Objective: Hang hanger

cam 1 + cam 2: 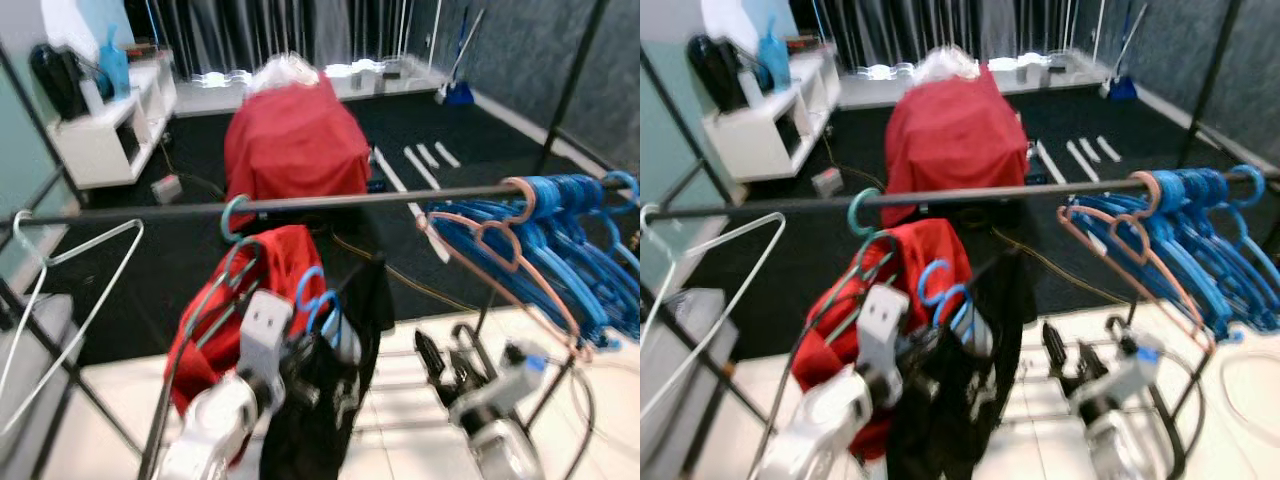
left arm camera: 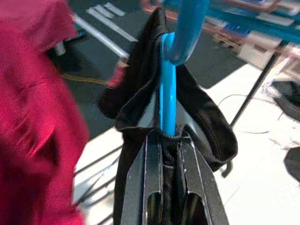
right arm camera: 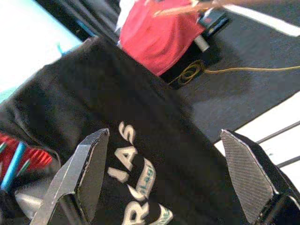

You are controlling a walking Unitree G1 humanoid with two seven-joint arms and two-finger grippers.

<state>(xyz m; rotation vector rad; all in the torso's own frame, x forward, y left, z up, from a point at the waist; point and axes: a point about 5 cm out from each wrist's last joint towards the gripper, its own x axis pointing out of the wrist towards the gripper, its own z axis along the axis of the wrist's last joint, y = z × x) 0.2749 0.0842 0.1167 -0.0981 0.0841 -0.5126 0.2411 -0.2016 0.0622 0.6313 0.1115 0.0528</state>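
Lower centre of frame: left gripper (image 2: 169, 154) clamped on the blue hanger (image 1: 315, 300) neck, black shirt (image 1: 340, 400) draped, hook held below the rail (image 1: 300, 203) for hooking; right gripper (image 3: 164, 173) spread wide, empty.

A rail (image 1: 330, 201) spans the room; a bunch of hangers (image 1: 560, 240) crowds its right end, one garment (image 1: 270, 290) hangs centre-left, a covered chair (image 1: 295, 140) stands behind.

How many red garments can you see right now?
2: one red garment hangs on the rail beside the black shirt; another red cloth drapes something on the dark floor beyond. More may be hidden.
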